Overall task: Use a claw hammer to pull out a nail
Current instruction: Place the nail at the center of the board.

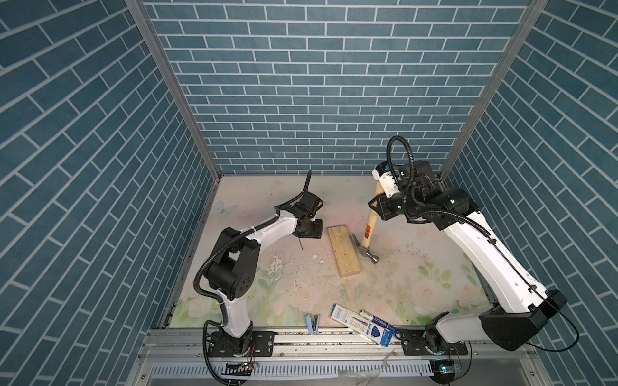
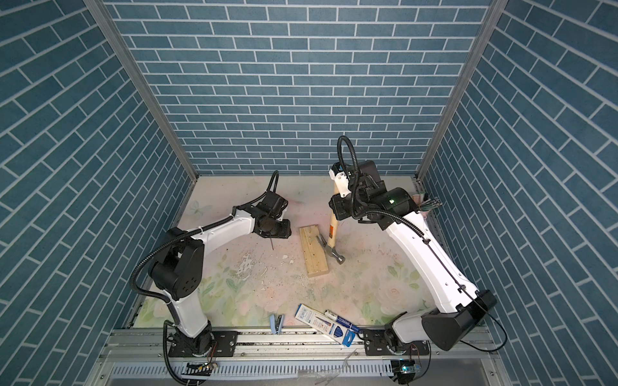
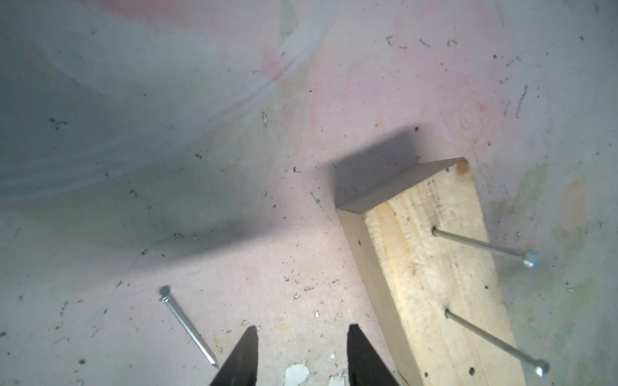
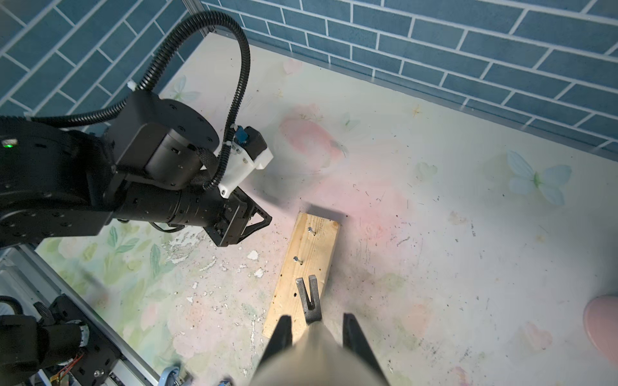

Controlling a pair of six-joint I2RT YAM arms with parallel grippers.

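Over floral tabletop (image 1: 418,267), right claw (image 4: 317,316) clamps the claw hammer (image 1: 369,232), handle blurred; left claw (image 3: 302,329) parted, apparently empty.

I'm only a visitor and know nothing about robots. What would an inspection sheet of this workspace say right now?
Surface: floral table, scuffed, with chipped patches.
Job's things: claw hammer, claw over the wooden block; two nails stand in the block; one loose nail lies on the table.
Clutter: blue stapler and blue-white packet by the front rail.
Grippers: left gripper open, empty; right gripper shut on the hammer's handle.
Cables: black conduits run along both arms.
Surroundings: blue brick-pattern walls on three sides.
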